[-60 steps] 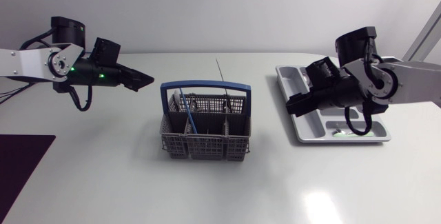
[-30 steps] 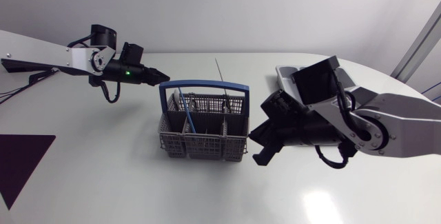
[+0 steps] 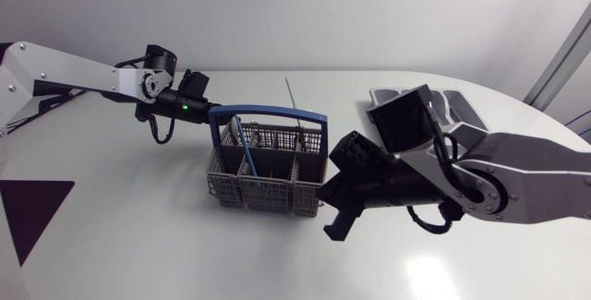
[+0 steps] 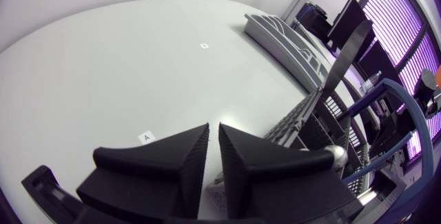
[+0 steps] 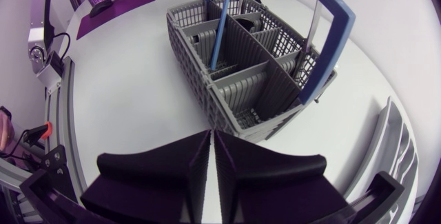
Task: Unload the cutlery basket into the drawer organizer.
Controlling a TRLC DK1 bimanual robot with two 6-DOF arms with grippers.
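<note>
Nearest, the right pincer (image 5: 211,156) has its fingers pressed together on nothing, just off a corner of the grey mesh basket (image 3: 263,187). The basket stands on the table (image 3: 138,235) under a blue handle (image 3: 268,113), with a blue utensil (image 3: 247,152) leaning in one compartment and its other contents hard to make out. Beyond, the left pincer (image 4: 213,147), fingers all but together and empty, sits by the handle's far left end, and the grey organizer (image 3: 459,106) at the far right is mostly hidden behind the right arm (image 3: 480,175).
</note>
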